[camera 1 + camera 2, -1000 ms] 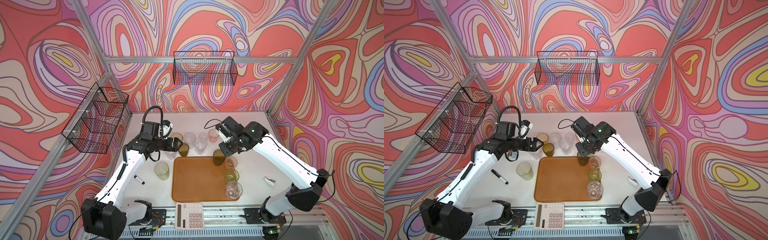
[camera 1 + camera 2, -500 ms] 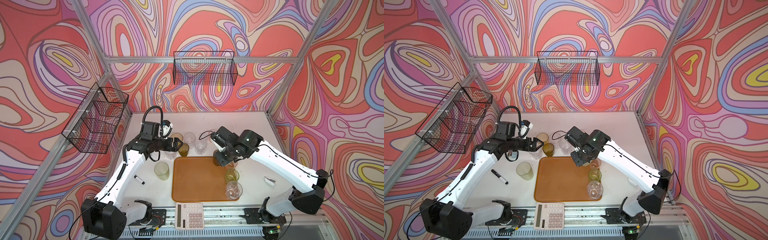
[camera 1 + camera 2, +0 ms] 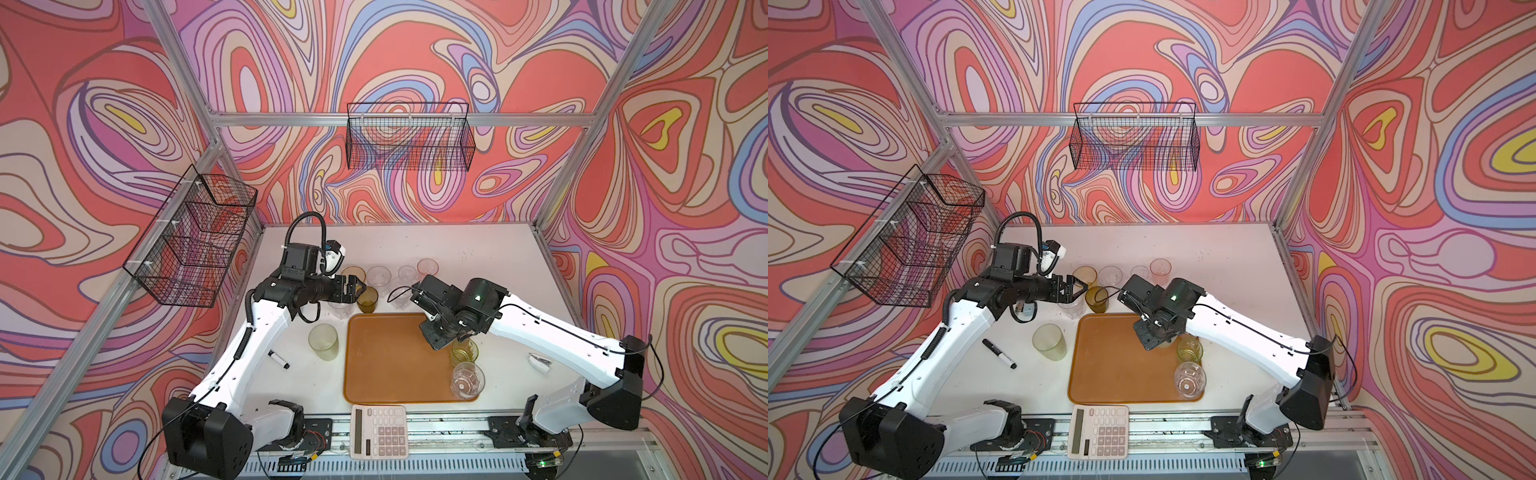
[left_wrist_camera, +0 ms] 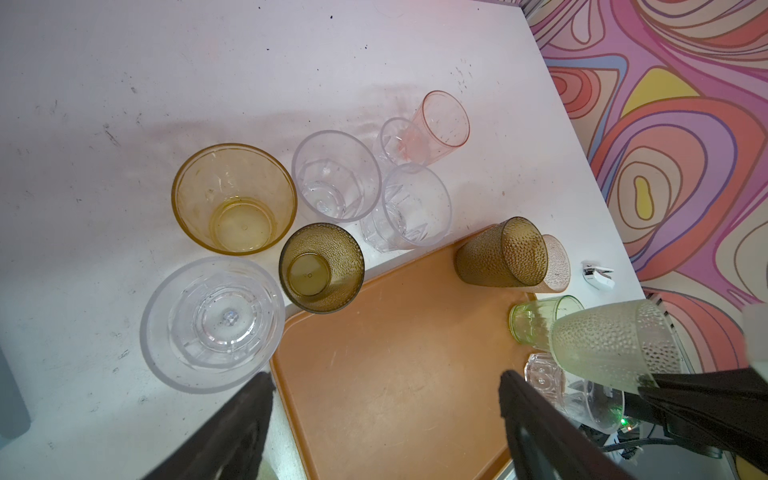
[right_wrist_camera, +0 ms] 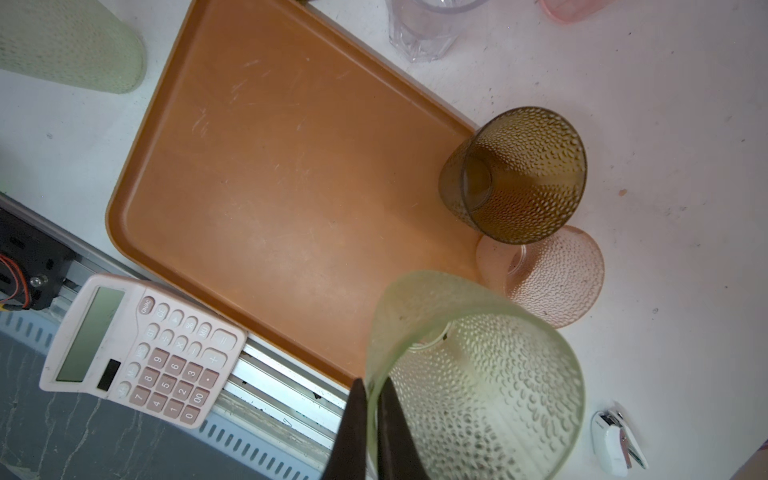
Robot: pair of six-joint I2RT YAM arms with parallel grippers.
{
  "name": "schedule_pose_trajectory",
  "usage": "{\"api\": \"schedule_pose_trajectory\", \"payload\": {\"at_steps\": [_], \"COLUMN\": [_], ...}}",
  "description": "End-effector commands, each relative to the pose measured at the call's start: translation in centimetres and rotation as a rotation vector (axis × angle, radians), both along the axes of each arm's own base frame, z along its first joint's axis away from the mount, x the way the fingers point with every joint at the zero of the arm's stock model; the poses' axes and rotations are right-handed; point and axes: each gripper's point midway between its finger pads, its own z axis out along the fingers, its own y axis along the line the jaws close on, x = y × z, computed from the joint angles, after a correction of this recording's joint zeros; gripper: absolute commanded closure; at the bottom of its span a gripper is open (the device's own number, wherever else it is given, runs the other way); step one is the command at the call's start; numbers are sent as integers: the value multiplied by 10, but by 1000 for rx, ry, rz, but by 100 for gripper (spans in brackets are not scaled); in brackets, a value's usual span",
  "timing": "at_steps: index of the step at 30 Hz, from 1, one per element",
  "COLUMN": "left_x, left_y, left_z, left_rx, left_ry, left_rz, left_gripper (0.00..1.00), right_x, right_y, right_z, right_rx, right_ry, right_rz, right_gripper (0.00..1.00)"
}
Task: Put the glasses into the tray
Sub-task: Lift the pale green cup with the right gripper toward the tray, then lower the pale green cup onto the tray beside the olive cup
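Note:
The orange-brown tray (image 3: 386, 374) (image 3: 1113, 374) lies at front centre. My right gripper (image 5: 372, 384) (image 3: 436, 338) is shut on the rim of a pale green dimpled glass (image 5: 473, 365) (image 4: 615, 340), held above the tray's right side. On that side stand an olive-brown glass (image 5: 515, 174), a pink glass (image 5: 548, 274), a bright green glass (image 3: 463, 351) and a clear glass (image 3: 467, 380). My left gripper (image 4: 385, 376) (image 3: 357, 286) hangs open and empty beside another olive-brown glass (image 3: 368, 299) behind the tray. Amber (image 4: 235, 199), clear (image 4: 336, 174) and pink (image 4: 444, 120) glasses stand nearby.
A second pale green glass (image 3: 323, 341) and a black marker (image 3: 278, 359) are left of the tray. A white calculator (image 3: 379, 430) lies at the tray's front edge, a white clip (image 3: 539, 361) to its right. Wire baskets (image 3: 409, 137) hang on the walls.
My right arm has swung from the back row of glasses forward over the tray's right side, still shut on the pale green glass. The left arm has not moved.

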Motion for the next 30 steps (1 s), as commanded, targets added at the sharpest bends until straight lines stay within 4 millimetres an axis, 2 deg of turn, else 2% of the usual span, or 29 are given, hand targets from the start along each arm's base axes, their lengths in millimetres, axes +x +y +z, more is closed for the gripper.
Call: {"api": "schedule_pose_trajectory", "payload": {"at_steps": [1, 16, 30], "left_x": [-4, -3, -4], "left_y": [-3, -3, -3], "left_z": [7, 5, 5], "left_rx": [-3, 0, -2], "left_ry": [-19, -11, -13], "left_rz": [-24, -24, -26], "left_gripper": [12, 12, 12], "right_x": [2, 1, 6], "right_y": [5, 15, 10], "right_z": [1, -38, -63], "right_rx": [38, 53, 7], "right_ry": [-27, 3, -7], "right_rz": [-16, -8, -37], "right_gripper": [100, 100, 100]}}
